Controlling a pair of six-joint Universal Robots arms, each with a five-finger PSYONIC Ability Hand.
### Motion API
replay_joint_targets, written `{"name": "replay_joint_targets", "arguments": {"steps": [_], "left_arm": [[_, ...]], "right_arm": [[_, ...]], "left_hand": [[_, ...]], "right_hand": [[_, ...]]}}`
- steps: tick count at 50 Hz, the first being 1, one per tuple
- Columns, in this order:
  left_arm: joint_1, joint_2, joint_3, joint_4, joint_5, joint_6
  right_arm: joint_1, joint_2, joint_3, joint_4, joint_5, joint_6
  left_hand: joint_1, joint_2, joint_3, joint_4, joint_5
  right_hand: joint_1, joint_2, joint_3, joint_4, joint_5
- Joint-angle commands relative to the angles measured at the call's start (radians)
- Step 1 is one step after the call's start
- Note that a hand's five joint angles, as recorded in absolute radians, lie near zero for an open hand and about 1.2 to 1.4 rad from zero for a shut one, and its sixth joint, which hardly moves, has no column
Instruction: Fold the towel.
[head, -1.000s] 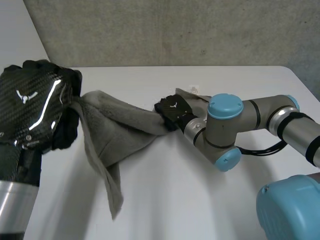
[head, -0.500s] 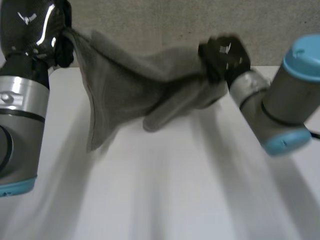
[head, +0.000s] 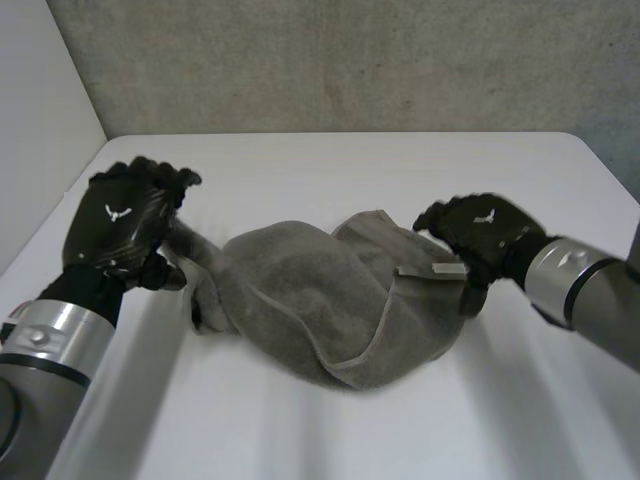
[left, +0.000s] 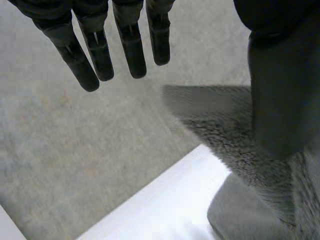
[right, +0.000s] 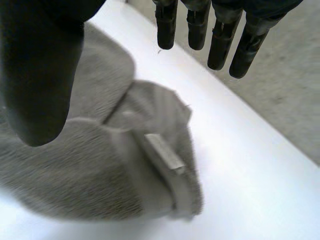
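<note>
We log towel (head: 310, 300) heaped on table (head: 330, 430) between hands, left hand (head: 120, 225) wide at one end, right hand (head: 480, 235) wide above the other, right wrist view shows it clear of the towel, white label (right: 165, 152) under the palm

- Soft, even light from above keeps the white table (head: 330, 170) bright, without glare.
- The towel (head: 300, 300) throws only a faint, soft-edged shadow along its near edge.
- The grey far wall (head: 350, 60) looks dimmer than the table.

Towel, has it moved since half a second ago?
Yes. The towel dropped from in front of the grey wall down onto the white table, bunched.
</note>
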Motion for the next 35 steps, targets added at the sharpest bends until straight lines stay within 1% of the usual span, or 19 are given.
{"name": "replay_joint_targets", "arguments": {"steps": [1,2,3,4,6,7,8,10,13,15,16,18,19,21,22,26,32,34,35], "left_arm": [[-0.033,0.154,0.035,-0.161,0.001,-0.005],[-0.042,0.164,0.049,-0.191,0.000,-0.006],[-0.043,0.164,0.049,-0.191,0.000,-0.006],[-0.050,0.164,0.059,-0.212,-0.003,-0.006],[-0.055,0.164,0.063,-0.226,-0.005,-0.005],[-0.059,0.161,0.063,-0.234,-0.006,0.000],[-0.059,0.161,0.063,-0.234,-0.006,0.000],[-0.061,0.147,0.063,-0.238,-0.011,0.000],[-0.061,0.135,0.064,-0.242,-0.012,0.001],[-0.061,0.138,0.069,-0.246,-0.011,0.001],[-0.064,0.142,0.073,-0.254,-0.012,0.001],[-0.067,0.145,0.078,-0.261,-0.012,0.001],[-0.067,0.145,0.078,-0.261,-0.012,0.001],[-0.076,0.138,0.086,-0.269,-0.014,0.001],[-0.076,0.138,0.086,-0.269,-0.014,0.001],[-0.078,0.092,0.084,-0.274,-0.017,0.006],[-0.078,0.061,0.070,-0.307,-0.054,0.038],[-0.079,0.058,0.050,-0.340,-0.077,0.079],[-0.079,0.058,0.050,-0.340,-0.077,0.079]], "right_arm": [[-0.017,0.006,-0.041,-0.008,-0.060,-0.066],[-0.020,0.019,-0.055,-0.007,-0.086,-0.113],[-0.020,0.019,-0.055,-0.007,-0.086,-0.114],[-0.019,0.046,-0.066,-0.004,-0.105,-0.161],[-0.016,0.077,-0.083,-0.004,-0.117,-0.207],[-0.008,0.109,-0.107,-0.003,-0.117,-0.248],[-0.008,0.109,-0.107,-0.003,-0.117,-0.249],[-0.005,0.169,-0.161,0.005,-0.106,-0.287],[-0.004,0.200,-0.181,0.005,-0.103,-0.288],[-0.002,0.262,-0.210,0.005,-0.090,-0.287],[-0.002,0.263,-0.210,0.005,-0.089,-0.287],[0.010,0.308,-0.221,-0.001,-0.057,-0.276],[0.010,0.309,-0.221,-0.001,-0.057,-0.276],[0.059,0.347,-0.236,-0.014,-0.021,-0.270],[0.059,0.347,-0.236,-0.014,-0.020,-0.270],[0.110,0.416,-0.284,-0.053,0.030,-0.269],[0.125,0.462,-0.325,-0.060,0.066,-0.249],[0.138,0.471,-0.336,-0.060,0.067,-0.236],[0.147,0.480,-0.346,-0.060,0.072,-0.221]], "left_hand": [[-0.170,-0.178,-0.161,-0.175,-0.316],[-0.176,-0.185,-0.167,-0.181,-0.322],[-0.177,-0.185,-0.167,-0.181,-0.322],[-0.177,-0.185,-0.167,-0.181,-0.322],[-0.174,-0.182,-0.164,-0.178,-0.319],[-0.171,-0.179,-0.161,-0.175,-0.316],[-0.171,-0.179,-0.161,-0.175,-0.316],[-0.168,-0.176,-0.158,-0.172,-0.313],[-0.162,-0.170,-0.153,-0.166,-0.307],[-0.159,-0.167,-0.150,-0.163,-0.304],[-0.156,-0.164,-0.147,-0.160,-0.301],[-0.153,-0.161,-0.144,-0.157,-0.298],[-0.153,-0.161,-0.144,-0.157,-0.298],[-0.147,-0.155,-0.138,-0.152,-0.293],[-0.147,-0.155,-0.138,-0.152,-0.293],[-0.147,-0.155,-0.138,-0.152,-0.293],[-0.141,-0.149,-0.132,-0.146,-0.287],[-0.144,-0.152,-0.135,-0.149,-0.290],[-0.144,-0.152,-0.135,-0.149,-0.290]], "right_hand": [[-0.060,-0.074,-0.072,-0.081,-0.056],[-0.060,-0.074,-0.072,-0.081,-0.056],[-0.060,-0.074,-0.072,-0.081,-0.056],[-0.060,-0.074,-0.072,-0.081,-0.056],[-0.060,-0.074,-0.072,-0.081,-0.056],[-0.060,-0.074,-0.072,-0.081,-0.056],[-0.060,-0.074,-0.072,-0.081,-0.056],[-0.060,-0.074,-0.072,-0.081,-0.056],[-0.060,-0.074,-0.072,-0.081,-0.056],[-0.050,-0.063,-0.062,-0.071,-0.046],[-0.050,-0.063,-0.062,-0.071,-0.046],[-0.030,-0.043,-0.041,-0.051,-0.025],[-0.029,-0.043,-0.041,-0.050,-0.025],[-0.024,-0.037,-0.035,-0.045,-0.019],[-0.024,-0.037,-0.035,-0.045,-0.019],[0.009,-0.005,-0.003,-0.012,0.013],[0.044,0.031,0.032,0.023,0.048],[0.067,0.054,0.056,0.046,0.072],[0.097,0.083,0.085,0.076,0.101]]}}
